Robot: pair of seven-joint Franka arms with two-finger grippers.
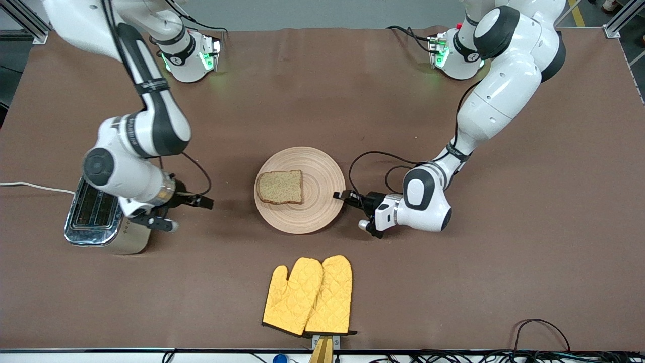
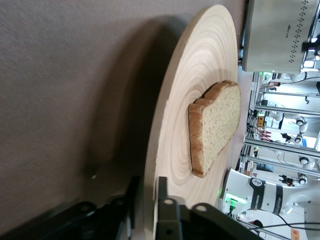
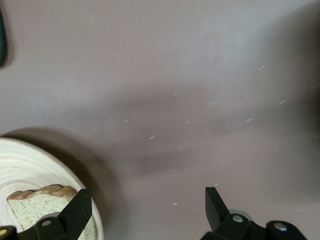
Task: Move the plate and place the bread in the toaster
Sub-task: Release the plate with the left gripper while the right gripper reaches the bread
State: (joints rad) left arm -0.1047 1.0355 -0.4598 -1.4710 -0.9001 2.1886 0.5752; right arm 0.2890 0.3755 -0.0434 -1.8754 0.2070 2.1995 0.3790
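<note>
The wooden plate (image 1: 322,171) lies mid-table with the bread (image 1: 280,186) flat on it. My left gripper (image 1: 342,196) is low at the plate's edge toward the left arm's end. In the left wrist view its fingers (image 2: 165,192) clamp the plate (image 2: 200,65) rim, one above and one below, with the bread (image 2: 215,125) farther in. My right gripper (image 1: 187,215) hangs open and empty over bare table between the toaster (image 1: 95,212) and the plate. The right wrist view shows this gripper (image 3: 147,207) spread wide, with the plate (image 3: 30,160) and bread (image 3: 35,205) at one corner.
The toaster, also in the left wrist view (image 2: 280,35), stands toward the right arm's end, with its white cord (image 1: 30,186) running off the table edge. A pair of yellow oven mitts (image 1: 310,295) lies nearer the front camera than the plate.
</note>
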